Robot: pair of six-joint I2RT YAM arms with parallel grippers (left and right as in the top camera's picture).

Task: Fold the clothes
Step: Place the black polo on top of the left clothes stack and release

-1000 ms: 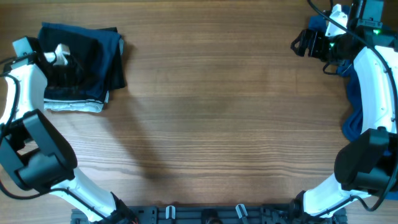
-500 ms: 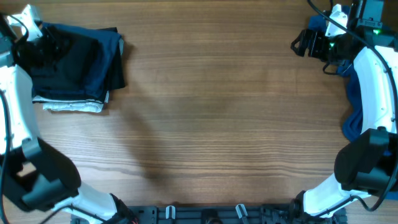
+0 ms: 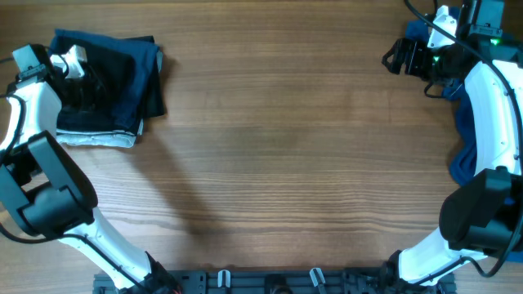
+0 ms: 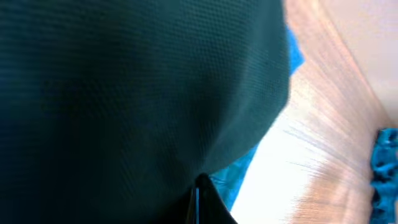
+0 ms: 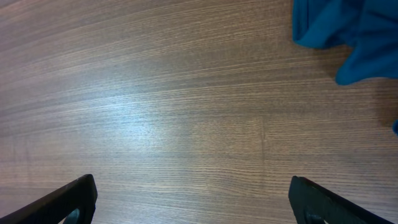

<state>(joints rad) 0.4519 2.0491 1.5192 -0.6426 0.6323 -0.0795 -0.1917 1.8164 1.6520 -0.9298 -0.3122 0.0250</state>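
A folded stack of clothes lies at the table's far left, with a black shirt point(image 3: 110, 82) on top. My left gripper point(image 3: 86, 73) is down on that stack. In the left wrist view its fingers point(image 4: 198, 200) are pressed together against the dark fabric point(image 4: 124, 93), with nothing visibly held. A bright blue shirt point(image 3: 463, 155) lies bunched at the right edge, partly under my right arm, and shows in the right wrist view point(image 5: 348, 31). My right gripper point(image 3: 392, 57) is open and empty above bare wood at the far right point(image 5: 199, 205).
The stack also holds a dark blue layer point(image 3: 151, 73) and a white garment point(image 3: 98, 140) at its near edge. A blue edge point(image 4: 292, 56) peeks from under the dark fabric. The wooden table point(image 3: 286, 147) spreads between the arms.
My left gripper swung to the table's far left corner, then came back onto the stack, close to where it was. The right arm has not moved.
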